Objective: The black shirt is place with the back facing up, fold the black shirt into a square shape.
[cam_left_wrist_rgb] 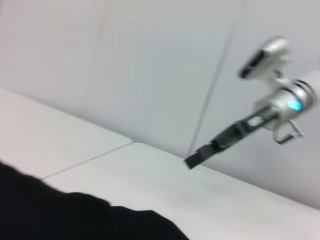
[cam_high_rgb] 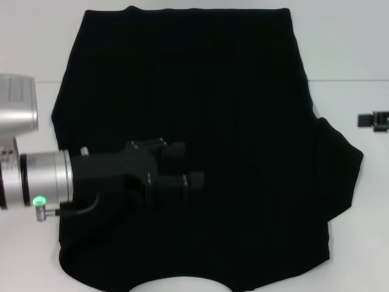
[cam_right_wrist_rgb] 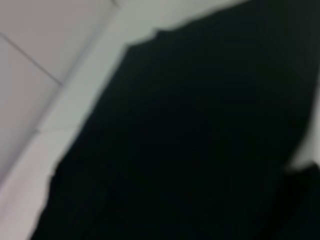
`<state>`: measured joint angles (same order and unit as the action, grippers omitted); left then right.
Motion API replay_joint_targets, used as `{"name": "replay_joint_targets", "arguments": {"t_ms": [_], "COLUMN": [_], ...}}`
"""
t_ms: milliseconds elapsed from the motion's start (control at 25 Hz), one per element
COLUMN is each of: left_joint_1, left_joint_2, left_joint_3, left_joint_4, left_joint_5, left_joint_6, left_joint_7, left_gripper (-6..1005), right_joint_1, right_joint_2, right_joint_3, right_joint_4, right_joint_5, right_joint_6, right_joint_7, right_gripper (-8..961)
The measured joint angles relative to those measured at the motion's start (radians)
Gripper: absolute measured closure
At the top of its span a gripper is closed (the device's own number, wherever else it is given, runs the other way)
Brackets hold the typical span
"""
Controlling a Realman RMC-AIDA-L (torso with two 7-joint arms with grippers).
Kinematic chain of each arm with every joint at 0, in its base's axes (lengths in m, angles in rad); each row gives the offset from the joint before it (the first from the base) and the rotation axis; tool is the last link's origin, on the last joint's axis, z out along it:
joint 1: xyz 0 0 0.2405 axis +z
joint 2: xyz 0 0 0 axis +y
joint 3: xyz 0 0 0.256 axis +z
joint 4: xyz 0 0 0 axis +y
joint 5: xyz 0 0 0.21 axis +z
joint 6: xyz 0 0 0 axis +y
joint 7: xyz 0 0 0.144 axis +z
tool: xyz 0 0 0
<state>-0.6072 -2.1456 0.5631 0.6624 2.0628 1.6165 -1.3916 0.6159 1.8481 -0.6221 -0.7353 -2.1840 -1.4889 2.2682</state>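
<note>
Black shirt under left gripper

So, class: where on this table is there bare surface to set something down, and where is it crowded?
Bare table borders the black shirt at both far corners and along its right sleeve. The middle is covered by cloth, with the left gripper over it. The right gripper sits at the right edge.
</note>
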Motion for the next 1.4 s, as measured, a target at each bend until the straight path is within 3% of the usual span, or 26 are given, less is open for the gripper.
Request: {"name": "replay_joint_targets", "arguments": {"t_ms": [200, 360, 840, 1400], "left_joint_1": [0.028, 0.036, 0.030, 0.029], "left_joint_2": [-0.014, -0.014, -0.015, -0.016], "left_joint_3": [0.012, 0.016, 0.017, 0.011], "left_joint_4": [0.001, 0.001, 0.000, -0.003], "left_joint_5": [0.010, 0.024, 0.060, 0.059], "left_joint_6": [0.054, 0.083, 0.085, 0.056], "left_joint_7": [0.128, 0.176, 0.226, 0.228], "left_gripper": [151, 151, 153, 155], "right_joint_1": [0.003, 0.004, 0.078, 0.135], "right_joint_2": [-0.018, -0.021, 0.001, 0.031], "right_joint_3": [0.001, 0.000, -0.064, -0.103], "right_joint_4": [-0.016, -0.009, 0.153, 0.258], "right_joint_5": [-0.151, -0.238, -0.298, -0.310], "right_joint_6": [-0.006, 0.002, 0.164, 0.327], "right_joint_7": [0.136, 0.197, 0.220, 0.227], "right_gripper": [250, 250, 252, 339]}}
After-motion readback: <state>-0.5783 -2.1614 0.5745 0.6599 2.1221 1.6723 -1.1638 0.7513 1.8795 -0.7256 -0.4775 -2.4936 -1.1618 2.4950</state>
